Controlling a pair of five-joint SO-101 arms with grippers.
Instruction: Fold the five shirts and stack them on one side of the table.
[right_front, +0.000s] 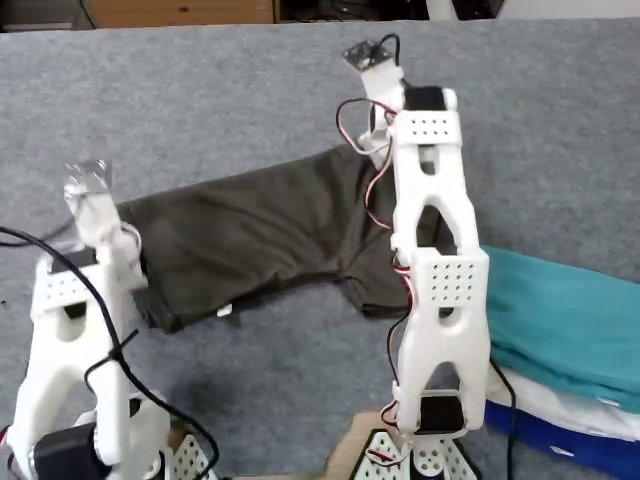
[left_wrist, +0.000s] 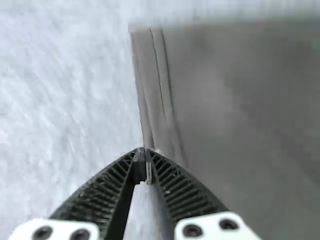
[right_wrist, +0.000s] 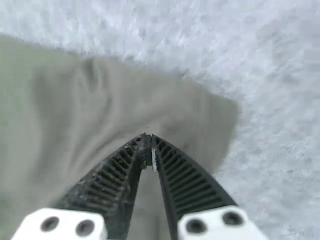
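I'm watching a dark olive shirt (right_front: 250, 235) lying folded in half lengthwise across the middle of the grey table (right_front: 200, 80), left claw (left_wrist: 146, 167) clenching its hemmed edge, right claw (right_wrist: 148, 150) pinching its far corner.

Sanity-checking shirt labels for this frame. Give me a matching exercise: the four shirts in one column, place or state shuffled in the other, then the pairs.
Things:
1. dark olive shirt
2. teal shirt
3. white shirt
4. blue shirt

Places or states:
A. lowest layer at the right edge of the grey table
B. top layer at that edge
C. folded in half lengthwise, pinched by the left gripper and the right gripper
D. middle layer at that edge

Pairs: 1-C, 2-B, 3-D, 4-A.
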